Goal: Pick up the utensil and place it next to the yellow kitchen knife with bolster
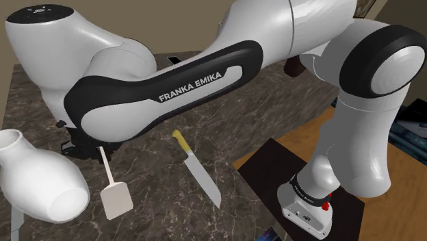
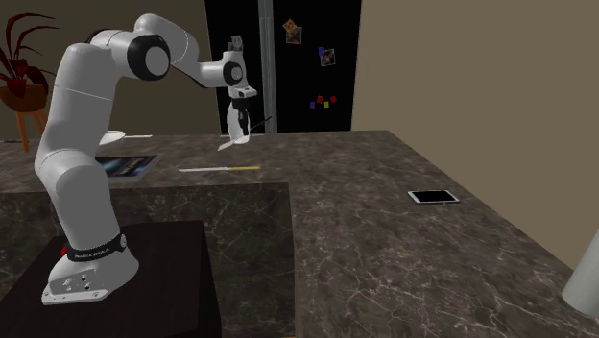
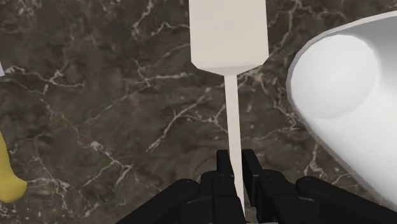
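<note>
My gripper [image 3: 234, 167] clamps the thin handle of the white spatula [image 3: 227, 32], blade pointing straight ahead; the yellow-handled knife [image 3: 7, 178] lies to its side, opposite the white vase [image 3: 343, 89].

The spatula [image 3: 228, 38] and yellow knife handle [image 3: 7, 175] run off-frame.

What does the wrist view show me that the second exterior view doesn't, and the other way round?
Wrist view: the fingers clasping the spatula by its thin handle, close up. Second exterior view: the whole arm on its stand, a tablet, a plant and a fridge with magnets. Both: the gripper, the spatula, the knife with its yellow handle, and the veined dark counter.
</note>
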You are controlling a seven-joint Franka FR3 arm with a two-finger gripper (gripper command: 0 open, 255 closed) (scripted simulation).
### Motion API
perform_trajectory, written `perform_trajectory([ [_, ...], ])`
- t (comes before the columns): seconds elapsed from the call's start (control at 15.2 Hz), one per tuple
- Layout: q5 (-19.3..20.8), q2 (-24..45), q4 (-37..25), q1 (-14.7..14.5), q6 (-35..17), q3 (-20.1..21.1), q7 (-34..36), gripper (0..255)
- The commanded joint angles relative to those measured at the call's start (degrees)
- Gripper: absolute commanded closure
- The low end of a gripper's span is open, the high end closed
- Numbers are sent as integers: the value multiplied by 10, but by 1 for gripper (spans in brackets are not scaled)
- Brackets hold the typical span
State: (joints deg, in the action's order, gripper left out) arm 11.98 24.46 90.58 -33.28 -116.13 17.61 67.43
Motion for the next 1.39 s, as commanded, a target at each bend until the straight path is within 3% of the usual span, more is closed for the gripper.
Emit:
perform_trajectory([
  [0.0,2,10,11,-2,-13,0,2,255],
  [0.46,11,29,35,-4,-55,-5,10,255],
  [0.92,11,30,35,-4,-55,-5,10,255],
  [0.99,11,30,35,-4,-55,-5,10,0],
  [1.32,11,29,35,-4,-55,-5,10,0],
])
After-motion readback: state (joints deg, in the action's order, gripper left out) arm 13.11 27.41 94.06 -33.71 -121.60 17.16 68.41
